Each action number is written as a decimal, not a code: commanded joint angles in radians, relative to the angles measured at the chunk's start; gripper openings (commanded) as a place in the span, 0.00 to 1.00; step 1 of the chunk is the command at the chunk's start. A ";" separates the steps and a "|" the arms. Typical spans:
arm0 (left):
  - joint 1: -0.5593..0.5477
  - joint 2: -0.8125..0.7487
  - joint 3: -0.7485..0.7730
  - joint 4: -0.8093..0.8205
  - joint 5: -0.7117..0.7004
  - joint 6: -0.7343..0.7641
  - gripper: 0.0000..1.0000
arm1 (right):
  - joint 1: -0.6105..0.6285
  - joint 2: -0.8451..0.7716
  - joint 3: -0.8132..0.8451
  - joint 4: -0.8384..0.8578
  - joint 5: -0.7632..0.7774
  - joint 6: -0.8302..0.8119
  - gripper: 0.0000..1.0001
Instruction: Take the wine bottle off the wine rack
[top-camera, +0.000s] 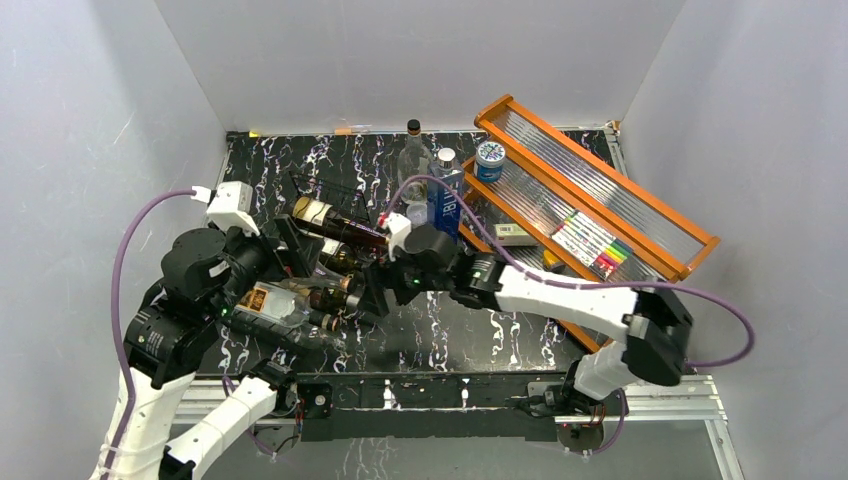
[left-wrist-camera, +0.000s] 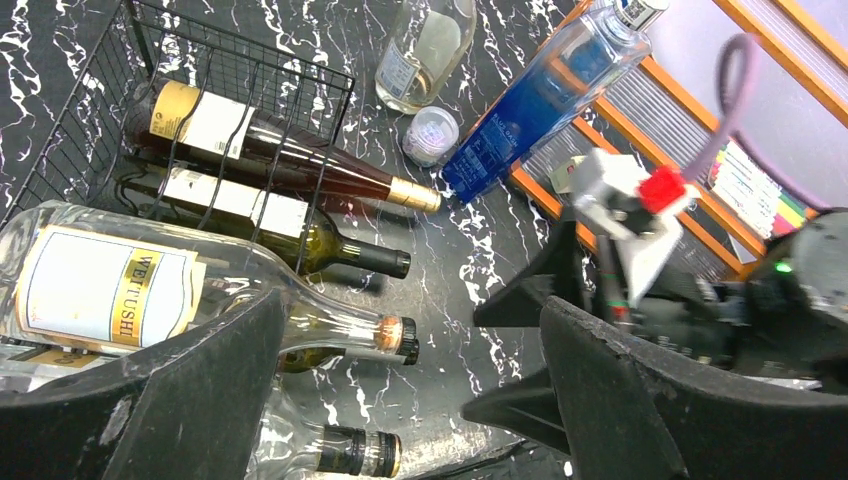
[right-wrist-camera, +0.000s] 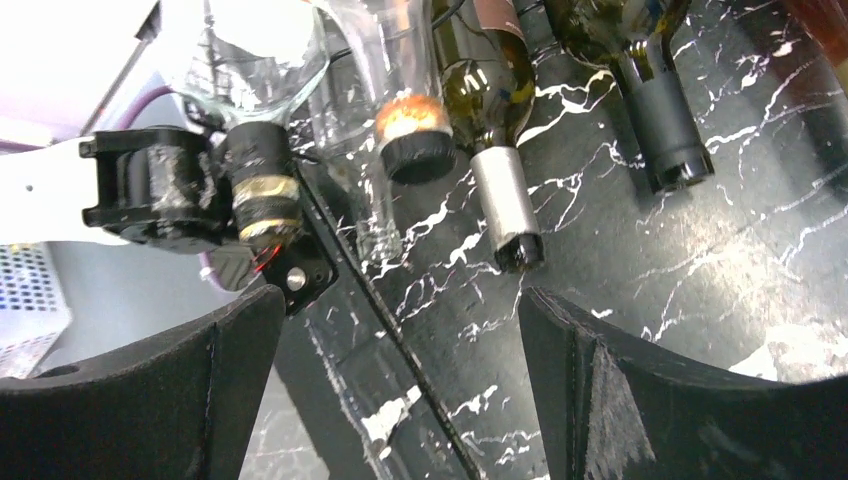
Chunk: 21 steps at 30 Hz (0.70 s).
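Left pincer (left-wrist-camera: 410, 330): spread wide and empty, hovering over the lying bottles, lower left of the top view.
Right pincer (right-wrist-camera: 400, 295): spread wide and empty, facing the bottle mouths at the centre of the top view.
Surface (top-camera: 450, 330): one, black with white veining.
Wine bottle (left-wrist-camera: 290, 225): which one is meant cannot be told. A likely pick is the green one with the black cap, lying on its side in the rack, mid-left of the left wrist view.
Lying bottles, count: six, it seems. They are the green one, an amber bottle (left-wrist-camera: 270, 150) with gold foil, a clear labelled bottle (left-wrist-camera: 110, 290), an olive bottle (right-wrist-camera: 500, 190) with silver foil, a clear bottle with a black-and-gold neck (right-wrist-camera: 255, 180), and a clear bottle with a bare neck.
Handling: glass, so probably rigid, smooth, slippery and breakable. The round body would likely roll once free. The clear ones look empty and light. The fill of the dark ones cannot be told.
Where to hold: the neck just below the cap, narrow enough for the jaws. Drawing it out along its own length would keep it clear of the wire.
Wine rack (left-wrist-camera: 250, 85): one, thin black wire, upper left of the left wrist view.
Standing bottles, count: two, a clear bottle (top-camera: 413, 150) and a blue bottle (top-camera: 445, 200), upper centre of the top view.
Small jar (left-wrist-camera: 430, 135): one, beside the blue bottle.
Orange shelf (top-camera: 600, 190): one, upper right of the top view, carrying one blue-lidded tub (top-camera: 489, 155) and a row of markers (top-camera: 595, 245).
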<state>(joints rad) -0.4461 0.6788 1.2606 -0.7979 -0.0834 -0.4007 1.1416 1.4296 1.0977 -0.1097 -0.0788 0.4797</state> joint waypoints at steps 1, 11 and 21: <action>0.004 -0.017 0.039 -0.032 -0.017 0.013 0.98 | 0.009 0.085 0.109 0.159 0.016 -0.042 0.98; 0.004 -0.013 0.037 -0.050 -0.003 0.028 0.98 | -0.004 0.331 0.308 0.045 0.013 -0.145 0.98; 0.005 -0.006 0.014 -0.034 -0.004 0.047 0.98 | -0.028 0.491 0.436 0.013 -0.241 -0.249 0.81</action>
<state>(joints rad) -0.4461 0.6651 1.2705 -0.8391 -0.0933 -0.3748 1.1149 1.8885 1.4502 -0.0998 -0.2020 0.2970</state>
